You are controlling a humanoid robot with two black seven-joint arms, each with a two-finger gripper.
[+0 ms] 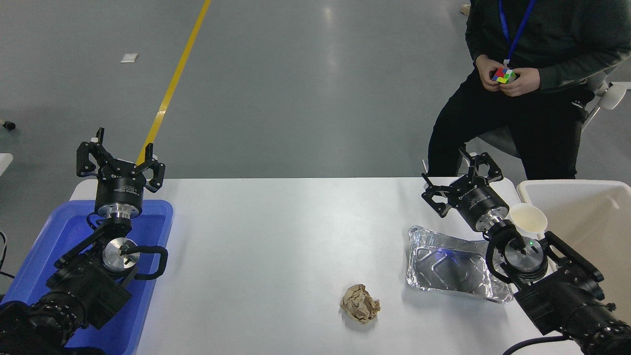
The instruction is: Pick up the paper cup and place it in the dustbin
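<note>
The paper cup (pixel 527 220) stands upright near the table's far right edge, its cream inside showing, right beside the dustbin's left wall. The beige dustbin (pixel 572 184) fills the right edge of the view. My right gripper (pixel 458 180) is open and empty, pointing away over the far table edge. The cup sits just right of its wrist, behind the fingers, not between them. My left gripper (pixel 118 157) is open and parked at the far left.
A silver foil tray (pixel 446 266) lies under my right arm. A crumpled brown paper ball (pixel 360 303) lies to the left of it. A blue tray (pixel 148 231) sits under my left arm. A seated person (pixel 537 59) holds a colour cube beyond the table.
</note>
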